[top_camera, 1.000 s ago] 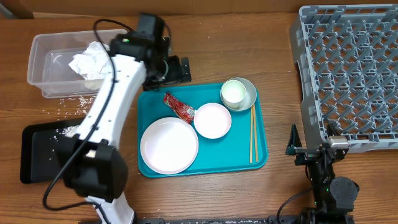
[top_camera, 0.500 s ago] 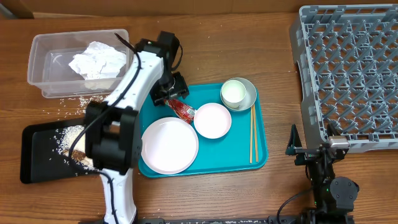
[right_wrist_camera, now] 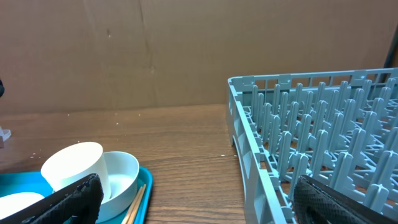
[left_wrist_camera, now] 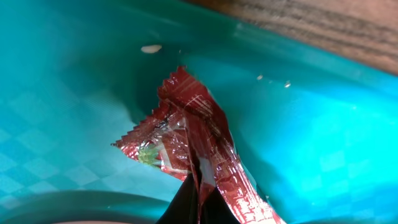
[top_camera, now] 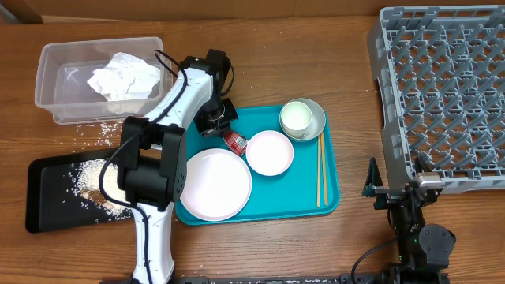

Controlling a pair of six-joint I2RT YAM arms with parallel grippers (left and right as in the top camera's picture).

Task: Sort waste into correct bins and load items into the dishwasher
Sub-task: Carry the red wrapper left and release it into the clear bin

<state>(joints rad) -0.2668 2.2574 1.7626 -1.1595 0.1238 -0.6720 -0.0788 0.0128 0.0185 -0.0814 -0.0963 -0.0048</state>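
Note:
The red snack wrapper (left_wrist_camera: 186, 137) lies on the teal serving tray (top_camera: 331, 197), just above the large white plate (top_camera: 215, 184). My left gripper (left_wrist_camera: 199, 202) is shut on the wrapper's upper end; from overhead it (top_camera: 223, 128) sits at the wrapper's (top_camera: 236, 142) upper left. A crumpled napkin (top_camera: 122, 75) rests in the clear tub (top_camera: 55, 71). Rice and brown scraps (top_camera: 99, 180) cover the black tray (top_camera: 43, 201). My right gripper (right_wrist_camera: 205, 205) stands open and empty beside the grey dish rack (top_camera: 442, 87).
On the teal tray are a small white plate (top_camera: 270, 152), a white cup (top_camera: 297, 118) inside a white bowl (top_camera: 318, 117), and chopsticks (top_camera: 321, 170). Loose rice grains (top_camera: 91, 130) dot the wood below the tub.
My left gripper moved from beside the tub down onto the teal tray and closed on the red wrapper. The right arm has not moved.

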